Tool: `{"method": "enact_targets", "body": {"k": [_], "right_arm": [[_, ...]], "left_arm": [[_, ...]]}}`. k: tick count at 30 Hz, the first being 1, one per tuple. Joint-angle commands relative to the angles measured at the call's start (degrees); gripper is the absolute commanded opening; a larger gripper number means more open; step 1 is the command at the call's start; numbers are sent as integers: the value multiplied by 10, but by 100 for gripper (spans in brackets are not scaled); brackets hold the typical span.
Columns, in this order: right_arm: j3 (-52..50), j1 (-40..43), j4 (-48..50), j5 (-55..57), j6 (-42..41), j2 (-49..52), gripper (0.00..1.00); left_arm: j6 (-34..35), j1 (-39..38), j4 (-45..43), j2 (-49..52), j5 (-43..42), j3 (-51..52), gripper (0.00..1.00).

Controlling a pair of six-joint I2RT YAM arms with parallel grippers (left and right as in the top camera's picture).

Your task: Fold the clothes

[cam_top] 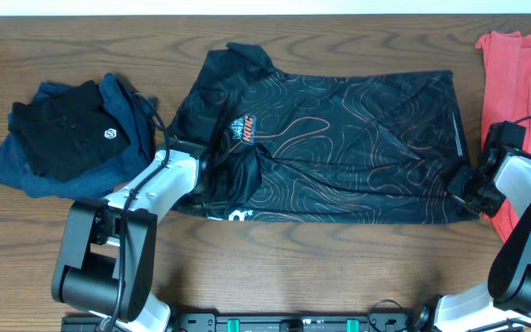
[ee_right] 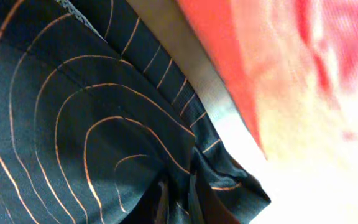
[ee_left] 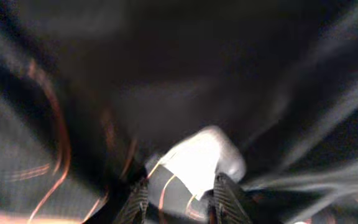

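The dark wood-grain counter (cam_top: pixel 293 249) fills the overhead view. At the lower edge the bases of the left arm (cam_top: pixel 109 258) and right arm (cam_top: pixel 528 258) are cut off by the frame.

The left end effector (ee_left: pixel 182 200) sits at the lower left edge of the jersey (cam_top: pixel 339 129). Its fingers are part open around a bunched fold that carries a white patch, though its wrist view is blurred and dark. The right end effector (ee_right: pixel 178 200) is at the jersey's lower right corner, with its fingers pressed together on a gather of the hem.

The jersey lies spread across the middle of the counter, black with thin orange contour lines and a small chest logo. White lettering at its lower edge is mostly tucked out of sight.

At the left a black shirt (cam_top: pixel 72 138) with a small white logo lies on blue cloth (cam_top: pixel 26 171). At the upper right a red garment (cam_top: pixel 510 83) runs off the frame, partly behind the right arm. A pale strip (cam_top: pixel 487 5) lines the top edge, and what it is cannot be made out.
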State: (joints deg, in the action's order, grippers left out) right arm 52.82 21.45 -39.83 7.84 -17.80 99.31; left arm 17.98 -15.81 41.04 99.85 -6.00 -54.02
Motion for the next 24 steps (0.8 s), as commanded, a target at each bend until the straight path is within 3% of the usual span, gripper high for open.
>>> {"method": "enact_targets", "body": {"k": [1, 17, 24], "right_arm": [[-35, 13, -27, 59, -30, 32, 12], [-35, 56, -97, 76, -71, -8, 17], [-35, 59, -81, 70, -74, -10, 18]], "left_arm": [[1, 3, 38, 31, 4, 33, 38], [1, 3, 54, 23, -25, 33, 38], [4, 3, 58, -22, -25, 33, 38]]}}
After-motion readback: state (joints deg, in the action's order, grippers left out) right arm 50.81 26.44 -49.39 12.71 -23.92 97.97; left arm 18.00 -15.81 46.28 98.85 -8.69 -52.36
